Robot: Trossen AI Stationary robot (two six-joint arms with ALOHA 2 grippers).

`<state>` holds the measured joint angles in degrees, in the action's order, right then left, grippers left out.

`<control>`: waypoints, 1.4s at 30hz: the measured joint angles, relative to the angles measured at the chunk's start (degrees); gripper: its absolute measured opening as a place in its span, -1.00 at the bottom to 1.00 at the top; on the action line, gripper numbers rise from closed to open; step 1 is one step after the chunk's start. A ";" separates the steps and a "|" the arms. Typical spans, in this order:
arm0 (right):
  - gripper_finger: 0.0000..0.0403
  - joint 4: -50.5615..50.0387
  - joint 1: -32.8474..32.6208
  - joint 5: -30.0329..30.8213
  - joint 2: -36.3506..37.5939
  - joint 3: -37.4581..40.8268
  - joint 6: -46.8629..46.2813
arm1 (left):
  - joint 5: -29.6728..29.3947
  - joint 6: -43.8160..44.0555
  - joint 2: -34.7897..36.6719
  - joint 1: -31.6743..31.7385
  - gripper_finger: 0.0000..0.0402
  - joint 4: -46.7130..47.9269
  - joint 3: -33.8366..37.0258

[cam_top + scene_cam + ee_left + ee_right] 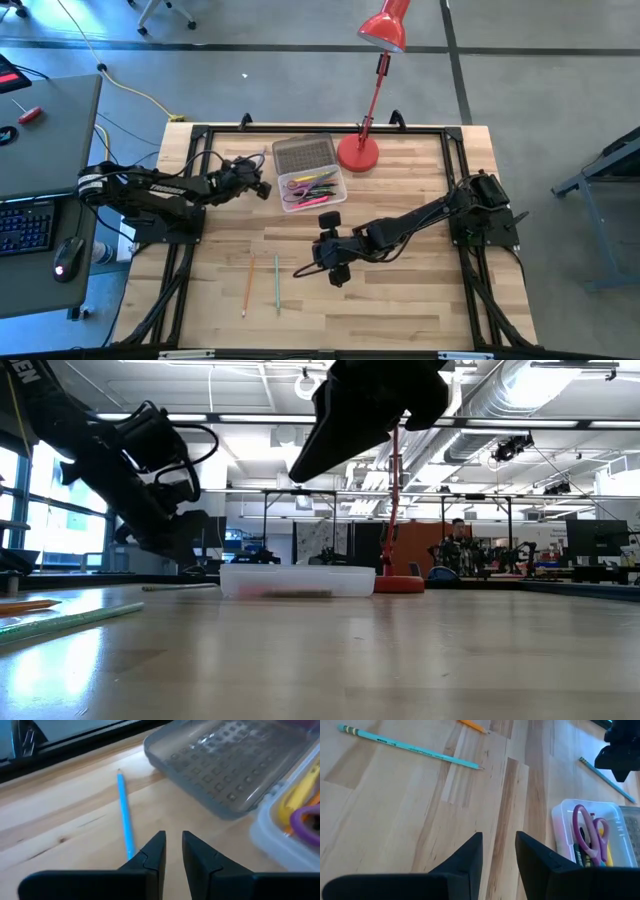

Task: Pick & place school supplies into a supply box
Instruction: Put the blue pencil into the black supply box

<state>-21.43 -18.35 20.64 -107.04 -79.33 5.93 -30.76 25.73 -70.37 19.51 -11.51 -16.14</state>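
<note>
The clear supply box (312, 190) lies at the table's far middle, its ribbed grey lid (303, 155) swung open toward the far edge. It holds purple scissors (590, 832) and coloured pens. A blue pencil (124, 812) lies on the wood left of the lid. An orange pencil (247, 283) and a teal pencil (277, 284) lie near the front. My left gripper (173, 841) hovers open by the box's left side, the blue pencil just beside one finger. My right gripper (499, 840) hangs open above bare wood in front of the box.
A red desk lamp stands with its round base (358, 153) right of the lid. Black frame rails (200, 135) run along the table's edges. Bare wood stretches across the near half around the two loose pencils.
</note>
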 joint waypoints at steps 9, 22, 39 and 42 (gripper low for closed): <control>-0.53 0.43 0.00 -1.11 0.00 0.00 -0.01 | -1.68 0.08 -0.02 -0.02 -0.04 2.60 0.00; -0.53 0.74 0.00 -7.58 -0.02 0.00 -0.06 | -5.76 7.75 -0.02 -0.02 0.20 -3.41 9.00; -0.53 1.07 0.00 -7.34 -0.02 0.00 0.46 | -4.62 9.25 -0.02 -0.07 0.20 -15.84 15.10; -0.53 1.20 0.00 -7.34 -0.02 0.00 0.46 | -4.58 10.06 -0.02 -0.04 0.20 -15.58 15.10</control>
<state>-20.23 -18.35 13.30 -107.07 -79.33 6.39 -35.34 35.78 -70.39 19.46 -27.09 -1.04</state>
